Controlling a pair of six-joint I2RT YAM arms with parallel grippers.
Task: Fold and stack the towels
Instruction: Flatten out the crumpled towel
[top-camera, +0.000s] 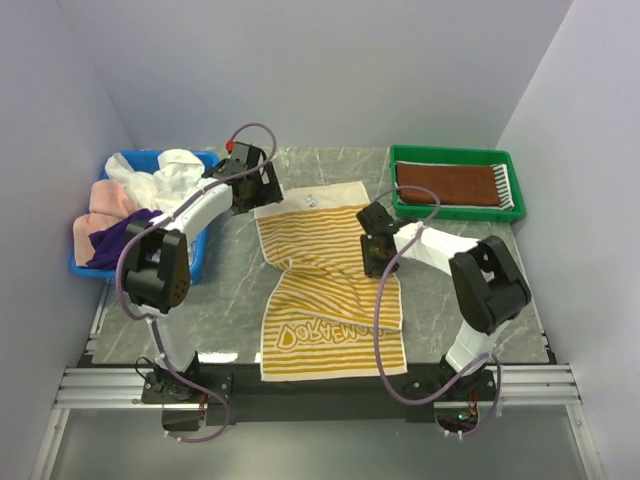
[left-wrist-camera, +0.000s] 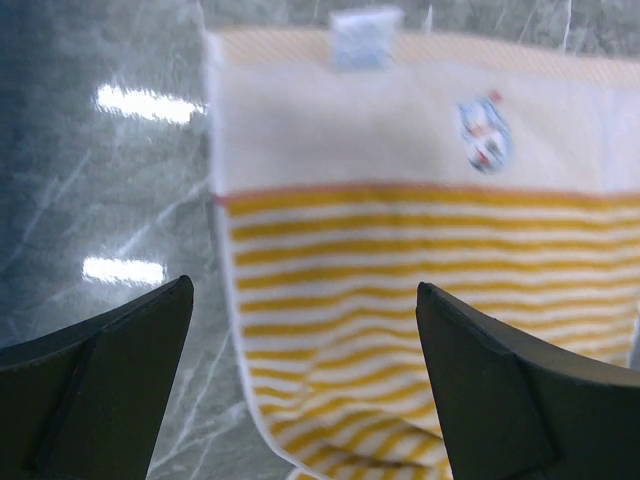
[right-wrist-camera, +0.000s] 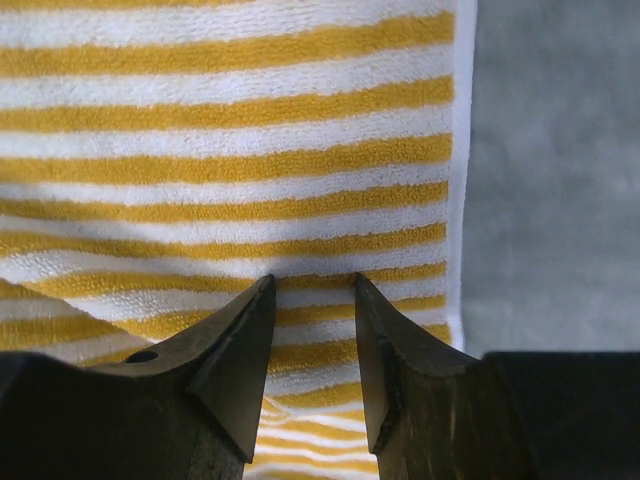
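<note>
**Left arm** (top-camera: 200, 208): rises from the near left with the elbow folded, and the forearm reaches toward the far side. **Left gripper** (left-wrist-camera: 303, 305): points downward, jaws spread wide with nothing held between them. **Right arm** (top-camera: 445, 248): rises from the near right, and the forearm reaches left toward the centre. **Right gripper** (right-wrist-camera: 312, 300): points downward, jaws a narrow gap apart. They pinch nothing.

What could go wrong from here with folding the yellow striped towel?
The towel is rumpled across its middle, so a fold made now may come out crooked. The left gripper hangs open at the far left corner while the right gripper sits midway along the right edge. Lifting from such uneven spots could skew the cloth.
</note>
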